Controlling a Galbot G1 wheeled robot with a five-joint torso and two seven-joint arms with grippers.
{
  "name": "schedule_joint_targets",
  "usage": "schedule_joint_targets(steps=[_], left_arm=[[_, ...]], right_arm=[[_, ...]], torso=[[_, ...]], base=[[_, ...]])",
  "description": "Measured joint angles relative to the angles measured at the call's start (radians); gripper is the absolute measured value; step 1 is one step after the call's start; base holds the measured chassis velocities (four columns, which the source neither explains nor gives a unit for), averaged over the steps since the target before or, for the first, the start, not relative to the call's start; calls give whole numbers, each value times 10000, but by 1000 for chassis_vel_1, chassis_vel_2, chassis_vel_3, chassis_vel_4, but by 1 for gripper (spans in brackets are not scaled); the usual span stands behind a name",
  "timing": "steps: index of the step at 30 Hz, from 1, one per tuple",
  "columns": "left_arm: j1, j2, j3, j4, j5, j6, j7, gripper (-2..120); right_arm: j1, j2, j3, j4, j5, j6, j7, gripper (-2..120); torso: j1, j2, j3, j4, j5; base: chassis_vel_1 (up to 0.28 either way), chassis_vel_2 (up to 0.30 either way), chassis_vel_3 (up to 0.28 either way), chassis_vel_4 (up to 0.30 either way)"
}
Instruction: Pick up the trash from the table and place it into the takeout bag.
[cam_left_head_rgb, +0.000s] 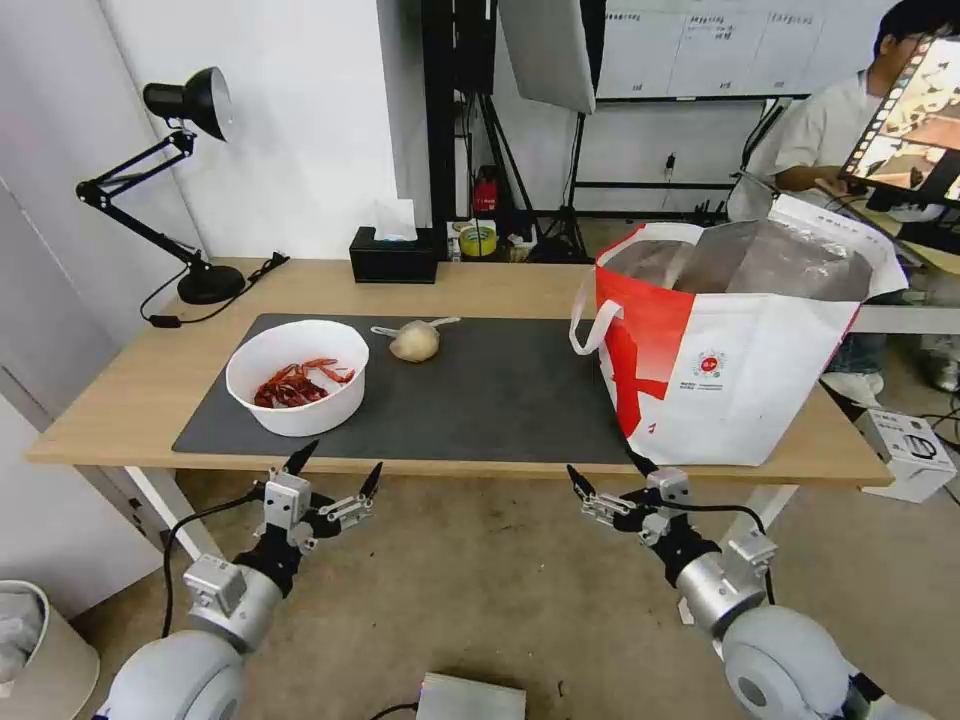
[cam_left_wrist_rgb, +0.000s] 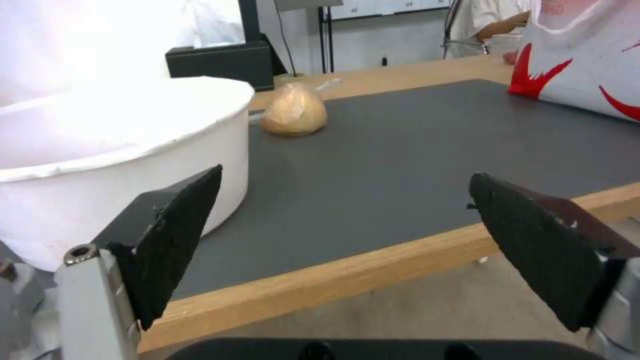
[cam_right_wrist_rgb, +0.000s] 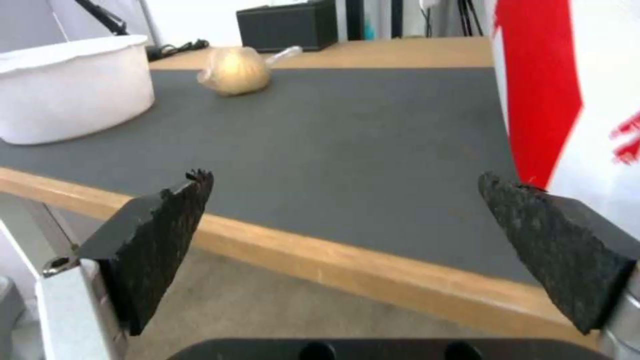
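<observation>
Light wood table (cam_left_head_rgb: 480, 285) carries a matte grey mat (cam_left_head_rgb: 500, 400). At the mat's 9 o'clock sits a smooth white bowl (cam_left_head_rgb: 297, 377) of red shells; its base is hidden by the left gripper's finger in the left wrist view. At 12 lies a small tied bag (cam_left_head_rgb: 415, 340), its beige lump unclear. At 3 stands the foil-lined bag (cam_left_head_rgb: 730, 350), cut off in both wrist views. Left gripper (cam_left_head_rgb: 335, 470) and right gripper (cam_left_head_rgb: 610, 478) hover below the near edge, jaws spread wide, empty.

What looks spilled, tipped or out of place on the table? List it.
Nothing stands out. The white bowl sits upright on the grey mat with shells inside, the small tied bag lies beside it, and the takeout bag stands open.
</observation>
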Motion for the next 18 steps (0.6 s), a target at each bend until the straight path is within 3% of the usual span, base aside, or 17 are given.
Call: schedule_joint_targets(steps=[7, 10, 15, 18], left_arm=[[-83, 44, 74, 36, -14, -5, 2, 100], [-104, 41, 96, -1, -23, -5, 3, 100], [-35, -9, 60, -79, -23, -4, -6, 100], [81, -46, -70, -159, -23, 2, -19, 100]], right_arm=[[1196, -105, -668, -383, 624, -355, -164, 100], [3382, -11, -1985, -1214, 1306, -545, -381, 100], [5311, 331, -3251, -1970, 1783, -683, -388, 100], [7240, 898, -4423, -2988, 2288, -894, -246, 100]], torso=[[0, 0, 0, -2, 0], [0, 0, 1, 1, 0], [1, -1, 2, 3, -2], [0, -1, 2, -1, -2]], base=[[0, 0, 0, 0], [0, 0, 0, 0], [0, 0, 0, 0], [0, 0, 0, 0]])
